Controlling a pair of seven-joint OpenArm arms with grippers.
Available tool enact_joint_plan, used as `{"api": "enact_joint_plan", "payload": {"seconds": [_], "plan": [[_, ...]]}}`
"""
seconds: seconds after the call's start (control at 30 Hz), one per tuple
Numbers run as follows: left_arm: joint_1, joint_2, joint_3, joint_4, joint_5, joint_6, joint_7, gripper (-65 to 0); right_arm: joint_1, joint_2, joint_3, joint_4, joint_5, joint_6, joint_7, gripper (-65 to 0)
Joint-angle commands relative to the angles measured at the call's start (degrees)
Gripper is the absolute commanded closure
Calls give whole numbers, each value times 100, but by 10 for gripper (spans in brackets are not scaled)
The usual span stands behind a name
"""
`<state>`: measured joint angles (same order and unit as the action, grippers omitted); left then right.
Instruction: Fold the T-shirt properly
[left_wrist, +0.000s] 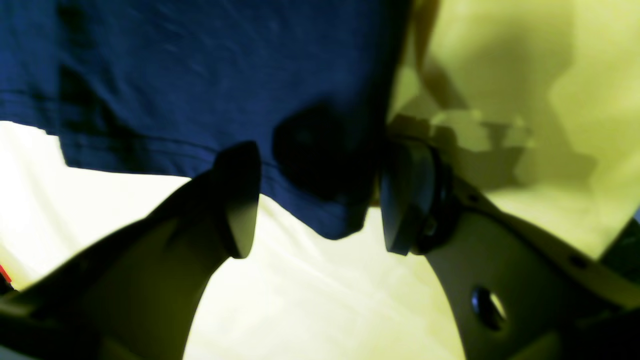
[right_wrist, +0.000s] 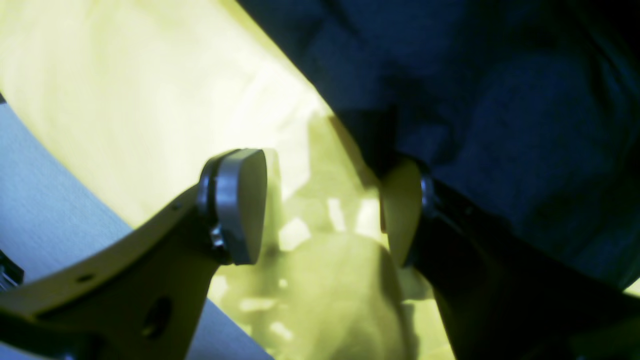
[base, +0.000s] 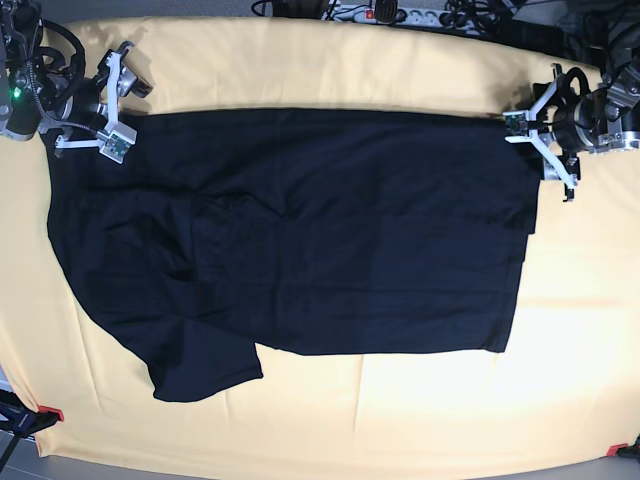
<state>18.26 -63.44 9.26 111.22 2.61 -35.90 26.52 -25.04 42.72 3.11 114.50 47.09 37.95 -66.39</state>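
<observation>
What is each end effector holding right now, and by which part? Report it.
Nothing is held. The left end effector stands open around a hem corner of the T-shirt; the right end effector is open beside its edge.

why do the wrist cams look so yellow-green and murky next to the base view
Left wrist view: T-shirt reads blue, cloth glares pale, left gripper soft, backlit. Right wrist view: similar cast, right gripper blurred, one finger in shadow. Base view: even light, natural colour, slight bowing at edges.

No readable text, label or number anywhere; the wrist views are perhaps too blurred
</observation>
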Motion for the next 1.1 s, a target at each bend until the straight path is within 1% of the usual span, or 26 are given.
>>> {"api": "enact_joint_plan", "payload": {"seconds": [0.0, 0.13, 0.23, 0.37, 0.43, 0.47, 0.63, 0.7, 0.77, 0.9, 0.97, 1.0, 1.07], "plan": [[-57, -96, -70, 9, 136, 103, -111, -378, 28, 109, 70, 94, 42, 2, 87, -373], [-83, 61, -70, -155, 468, 94, -369, -378, 28, 109, 70, 94, 42, 2, 87, -373], [-83, 79, -68, -245, 487, 52, -553, -378, 28, 109, 70, 94, 44, 2, 87, -373], [-83, 76, -68, -256, 487, 57, -575, -373, 28, 109, 70, 94, 42, 2, 90, -373], [-83, 76, -68, -254, 485, 33, -560, -331, 28, 109, 70, 94, 42, 2, 87, -373], [-83, 74, -68, -249, 487, -31, -551, -304, 28, 111, 70, 94, 42, 2, 90, -373], [-83, 74, -68, -83, 461, -350, -505, -127, 26, 111, 70, 94, 44, 2, 87, -373], [-83, 74, -68, 2, 437, -354, -450, -78, 26, 111, 70, 94, 44, 2, 85, -373], [-83, 74, -70, 98, 424, -352, -354, -55, 26, 111, 70, 94, 44, 2, 85, -373], [-83, 72, -70, 278, 426, -350, -337, -53, 28, 111, 70, 94, 42, 2, 87, -373], [-83, 74, -70, 334, 424, -350, -337, -13, 28, 111, 70, 94, 37, 2, 87, -373], [-83, 74, -70, 345, 426, -350, -337, 0, 28, 111, 70, 94, -17, 4, 92, -373], [-83, 74, -70, 343, 424, -350, -323, 0, 26, 111, 70, 90, -400, 4, 199, -373]]}}
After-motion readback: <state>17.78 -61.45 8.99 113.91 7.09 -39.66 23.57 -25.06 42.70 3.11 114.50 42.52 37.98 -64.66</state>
